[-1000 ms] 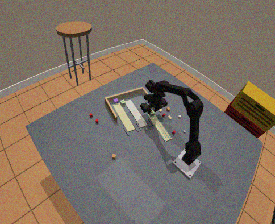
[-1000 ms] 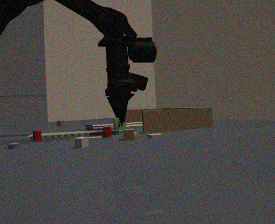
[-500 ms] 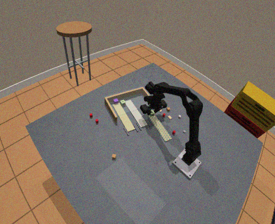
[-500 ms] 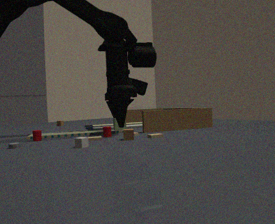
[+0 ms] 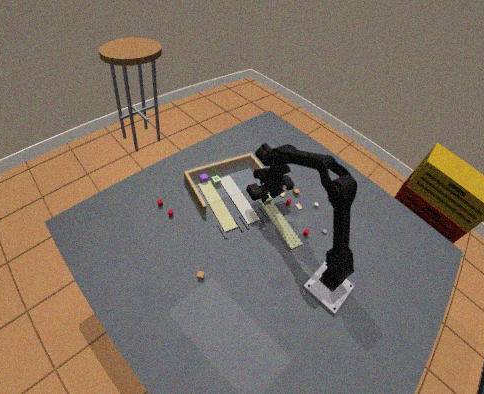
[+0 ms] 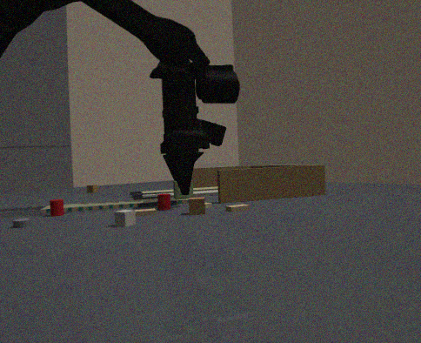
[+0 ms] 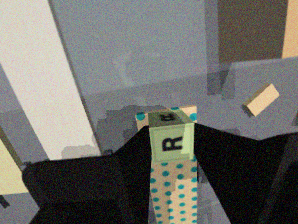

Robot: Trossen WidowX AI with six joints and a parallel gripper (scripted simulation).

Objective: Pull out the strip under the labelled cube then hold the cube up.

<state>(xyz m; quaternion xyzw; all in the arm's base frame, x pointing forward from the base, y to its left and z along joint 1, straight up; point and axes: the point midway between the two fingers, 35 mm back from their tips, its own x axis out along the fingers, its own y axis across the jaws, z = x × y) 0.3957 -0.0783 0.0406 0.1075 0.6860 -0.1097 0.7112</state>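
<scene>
- Cube [image 5: 268, 198] [image 6: 177, 191] [image 7: 172, 142] marked R sits at the far end of the dotted strip [image 5: 286, 227] [image 6: 91, 205] [image 7: 174, 192].
- Gripper [image 5: 266, 196] [image 6: 184, 192] [image 7: 166, 128] is partly open, its fingers closed against the cube's sides.

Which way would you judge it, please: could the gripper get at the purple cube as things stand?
Probably not yet: the gripper is shut on the labelled cube; nothing visible covers the purple cube.
</scene>
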